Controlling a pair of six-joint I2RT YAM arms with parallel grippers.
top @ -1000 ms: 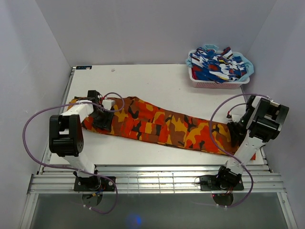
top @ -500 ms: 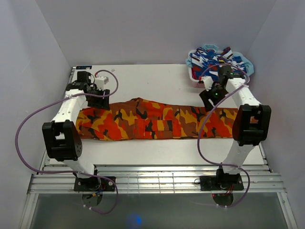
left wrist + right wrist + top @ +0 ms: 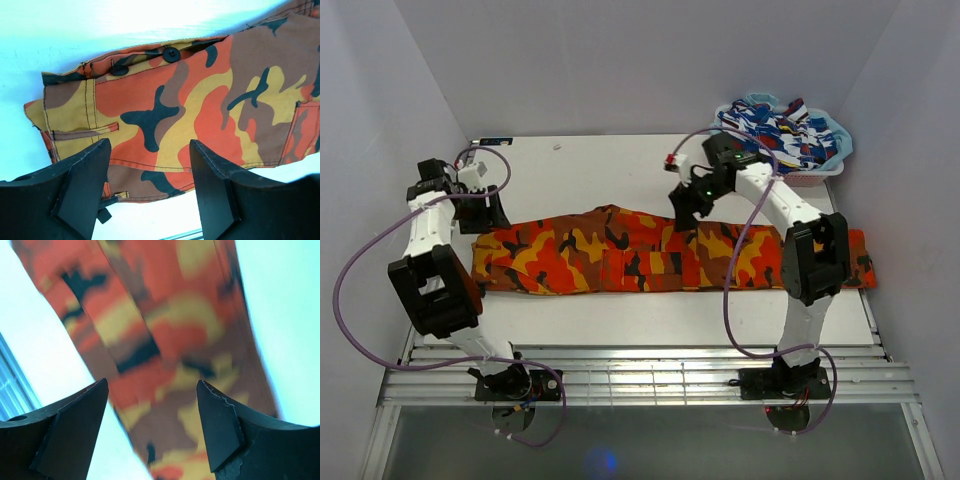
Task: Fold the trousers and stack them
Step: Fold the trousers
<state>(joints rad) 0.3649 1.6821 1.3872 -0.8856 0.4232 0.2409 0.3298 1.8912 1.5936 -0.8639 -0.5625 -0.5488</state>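
The trousers lie flat in a long band across the table, in orange, red and yellow camouflage with dark blotches. My left gripper hovers at their far left end, just beyond the waist. In the left wrist view it is open and empty above the waistband, where two black buttons show. My right gripper hangs over the far edge near the middle. The right wrist view is blurred, but that gripper is open with nothing in it above a trouser leg.
A pink basket heaped with blue, white and red clothes stands at the back right corner. Purple cables loop from both arms. White walls close in on three sides, and a metal rail runs along the near edge.
The trousers went from a slanted lie to a straight band across the table. My left gripper moved back and left off the waist. My right gripper swung left to the middle.
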